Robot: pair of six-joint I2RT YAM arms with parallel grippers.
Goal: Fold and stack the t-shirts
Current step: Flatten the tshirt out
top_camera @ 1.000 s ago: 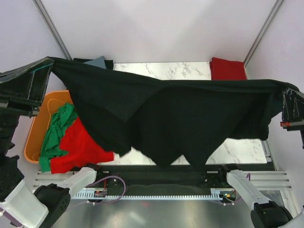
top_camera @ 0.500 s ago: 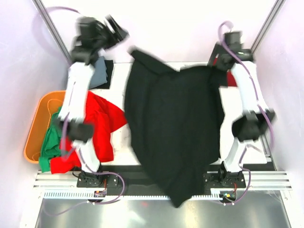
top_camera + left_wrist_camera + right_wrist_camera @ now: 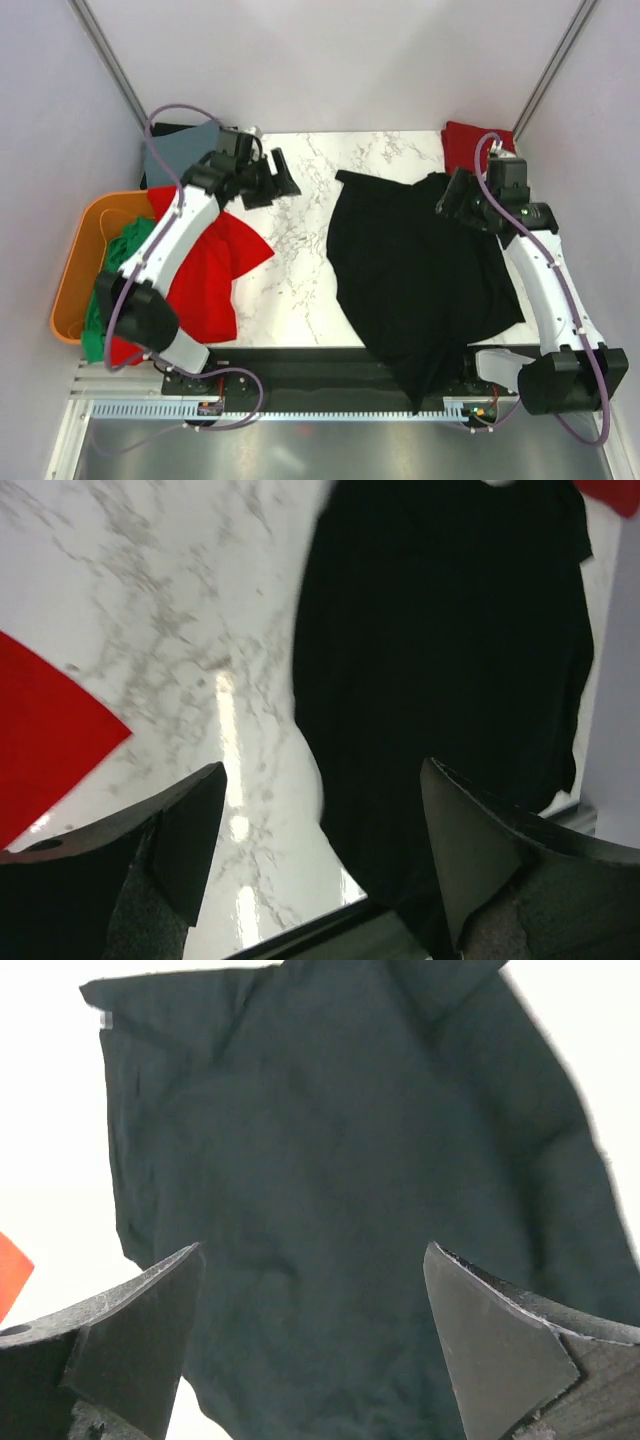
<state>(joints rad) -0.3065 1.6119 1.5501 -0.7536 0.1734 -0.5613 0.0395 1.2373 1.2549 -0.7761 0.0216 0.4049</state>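
Note:
A black t-shirt [image 3: 415, 275] lies spread and rumpled on the marble table [image 3: 290, 280], its lower tip hanging over the near edge. My left gripper [image 3: 283, 182] hovers open to the shirt's upper left, holding nothing; its wrist view shows the black t-shirt [image 3: 440, 630] beyond the left gripper [image 3: 325, 780]. My right gripper [image 3: 447, 203] stands open above the shirt's upper right corner. In the right wrist view the black t-shirt [image 3: 330, 1160] fills the space below the empty right gripper [image 3: 312, 1260]. A red t-shirt [image 3: 205, 270] spills from the tub onto the table at the left.
An orange tub [image 3: 75, 270] at the left edge holds a green t-shirt [image 3: 120, 270]. A folded red shirt [image 3: 475, 145] sits at the back right. A grey-blue shirt [image 3: 180, 158] lies at the back left on something black. Slanted frame posts stand at both back corners.
A second ago both grippers held the black t-shirt stretched out high in the air. They have opened and let it go; it has dropped onto the table and the arms have come down over it.

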